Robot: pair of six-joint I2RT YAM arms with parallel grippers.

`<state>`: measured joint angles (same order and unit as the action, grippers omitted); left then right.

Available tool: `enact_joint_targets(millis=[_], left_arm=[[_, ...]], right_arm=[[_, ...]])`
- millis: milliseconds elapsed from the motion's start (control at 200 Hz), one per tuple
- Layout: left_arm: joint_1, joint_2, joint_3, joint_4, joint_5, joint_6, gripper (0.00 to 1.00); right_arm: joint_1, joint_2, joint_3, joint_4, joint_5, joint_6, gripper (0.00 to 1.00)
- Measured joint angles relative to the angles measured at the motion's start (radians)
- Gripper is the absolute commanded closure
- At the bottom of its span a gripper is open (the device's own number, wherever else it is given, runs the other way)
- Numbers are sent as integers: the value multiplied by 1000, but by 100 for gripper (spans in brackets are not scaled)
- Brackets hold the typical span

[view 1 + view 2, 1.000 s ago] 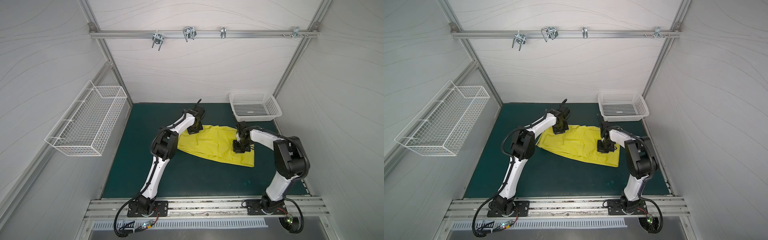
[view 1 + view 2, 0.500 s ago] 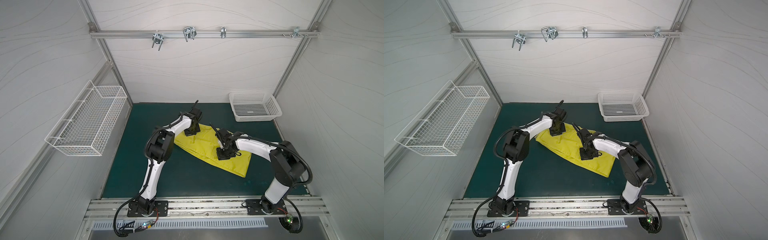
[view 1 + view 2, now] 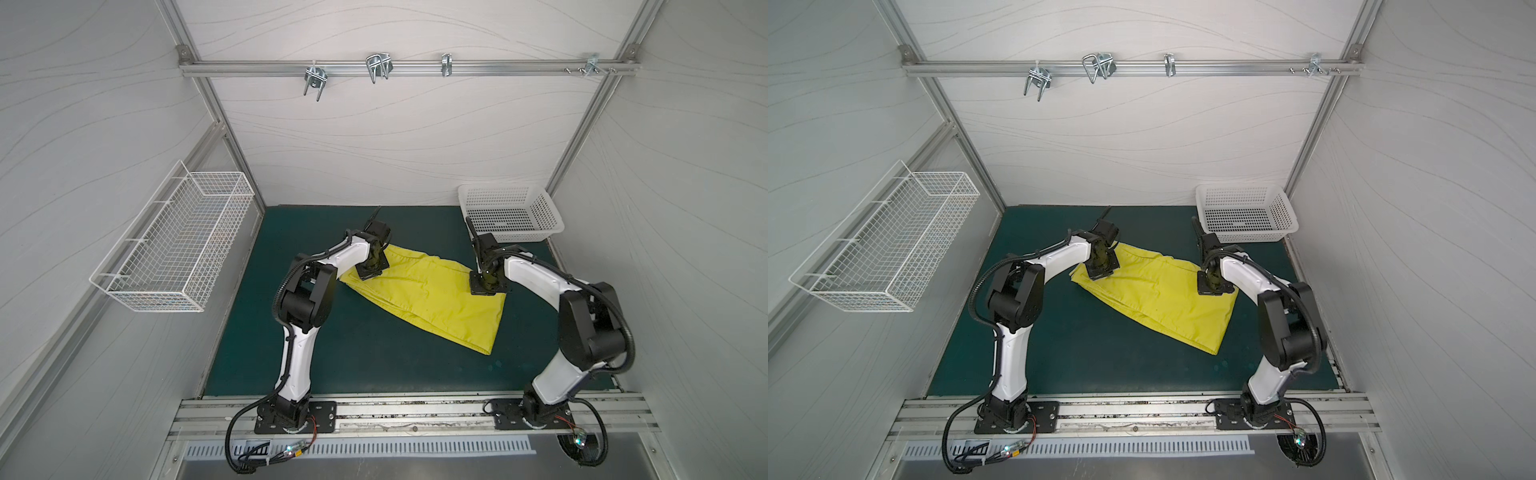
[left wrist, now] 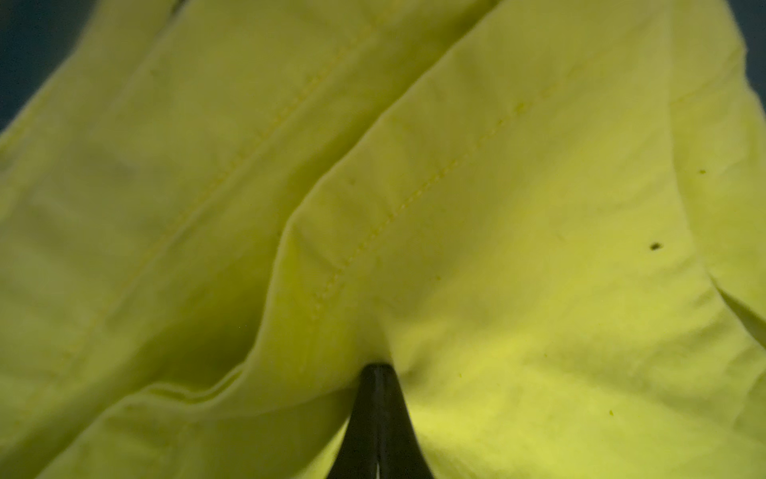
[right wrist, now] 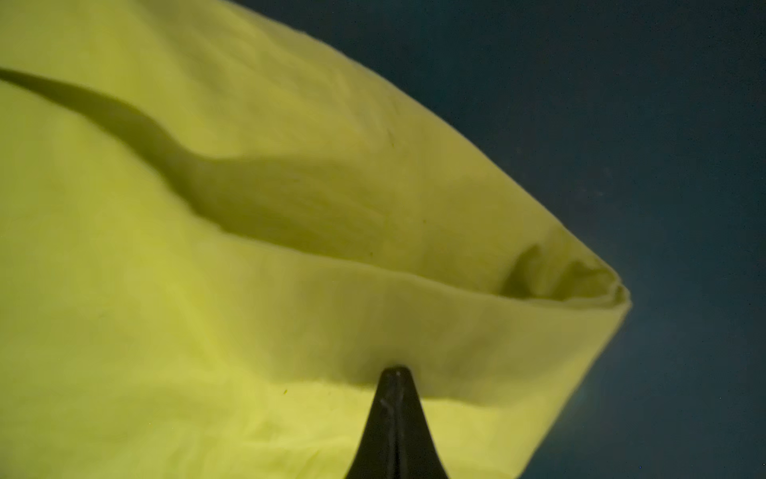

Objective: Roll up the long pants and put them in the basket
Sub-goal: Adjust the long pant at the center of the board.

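Here, folded long pants (image 3: 432, 295) lie mid-tabletop (image 3: 374, 365).
The left tool (image 4: 375, 371) and right tool (image 5: 396, 373) each pinch yellow fabric, tips together; both top views hide these grips behind the wrists.

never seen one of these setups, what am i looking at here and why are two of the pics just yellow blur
This is a robot: a left arm and a right arm bolted to a front rail, each ending in a two-fingered gripper. Both top views look down on the whole booth. The yellow close-ups come from cameras on the arms' wrists. On the green mat lie the long pants, yellow-green and mostly flat. A white basket sits in the far corner near the right arm; a wire basket hangs on the side wall. The left gripper and the right gripper are both shut, each pinching the pants' fabric.
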<state>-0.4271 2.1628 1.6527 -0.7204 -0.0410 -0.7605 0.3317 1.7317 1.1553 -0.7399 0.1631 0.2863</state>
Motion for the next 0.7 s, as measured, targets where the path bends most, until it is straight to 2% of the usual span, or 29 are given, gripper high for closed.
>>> enact_joint_targets(millis=[100, 340, 545, 700], left_arm=[[0, 46, 73, -16, 0, 6, 100], [10, 169, 276, -66, 3, 40, 100], [29, 221, 356, -52, 45, 58, 100], [42, 232, 369, -18, 75, 90, 100]], right_arm=[[-18, 47, -6, 13, -37, -14, 100], [-1, 30, -55, 26, -75, -25, 100], [135, -48, -145, 17, -126, 10, 100], [294, -76, -179, 22, -185, 93, 100]])
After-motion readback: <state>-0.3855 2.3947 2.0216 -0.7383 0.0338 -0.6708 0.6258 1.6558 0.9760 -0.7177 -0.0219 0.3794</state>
